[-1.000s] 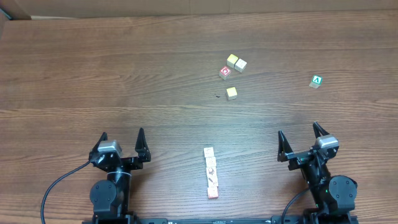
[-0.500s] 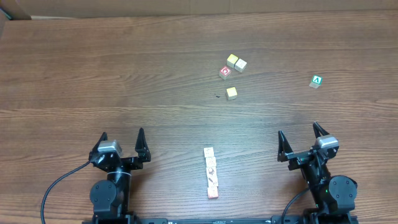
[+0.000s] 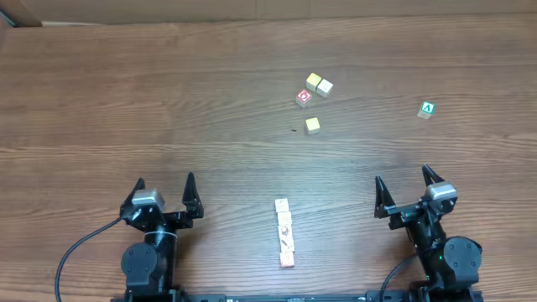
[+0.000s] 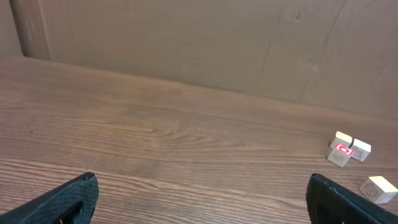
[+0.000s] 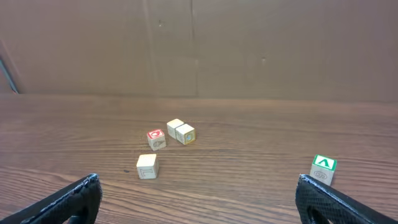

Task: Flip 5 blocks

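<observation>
Arms parked at near edge of desk [image 3: 126, 101]: left end effector [image 3: 164, 179] & right end effector [image 3: 402, 174] wide open, empty; five blocks [image 3: 285, 233] lined up btwn them, apparently for easy reach.

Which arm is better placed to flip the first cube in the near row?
Left, by a small margin. The left fingers and right fingers both stand open and empty, but the row of five small pale wooden cubes lies nearer the left arm's base.
</observation>
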You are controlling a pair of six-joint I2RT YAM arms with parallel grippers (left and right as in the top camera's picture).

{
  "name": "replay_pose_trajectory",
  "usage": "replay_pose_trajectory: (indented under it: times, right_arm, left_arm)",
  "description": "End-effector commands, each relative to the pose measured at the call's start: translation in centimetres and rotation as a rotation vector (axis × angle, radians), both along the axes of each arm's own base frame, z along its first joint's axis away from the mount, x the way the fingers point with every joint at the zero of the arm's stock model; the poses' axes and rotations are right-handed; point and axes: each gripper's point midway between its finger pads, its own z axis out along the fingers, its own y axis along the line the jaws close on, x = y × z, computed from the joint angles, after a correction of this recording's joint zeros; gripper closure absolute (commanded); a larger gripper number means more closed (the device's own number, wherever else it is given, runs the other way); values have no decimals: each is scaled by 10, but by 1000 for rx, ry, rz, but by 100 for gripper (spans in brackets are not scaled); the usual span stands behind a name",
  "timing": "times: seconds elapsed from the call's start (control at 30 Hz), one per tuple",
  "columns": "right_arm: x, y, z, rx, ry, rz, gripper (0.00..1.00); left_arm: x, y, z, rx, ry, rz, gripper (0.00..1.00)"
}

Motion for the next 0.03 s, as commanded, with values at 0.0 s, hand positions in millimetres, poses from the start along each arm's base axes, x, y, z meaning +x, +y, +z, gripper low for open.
replay_pose_trajectory:
  times: [0.0]
  right_arm:
    - [0, -3, 1, -4, -14, -14, 0]
  left_arm:
    - [0, 3, 1, 23, -6, 15, 0]
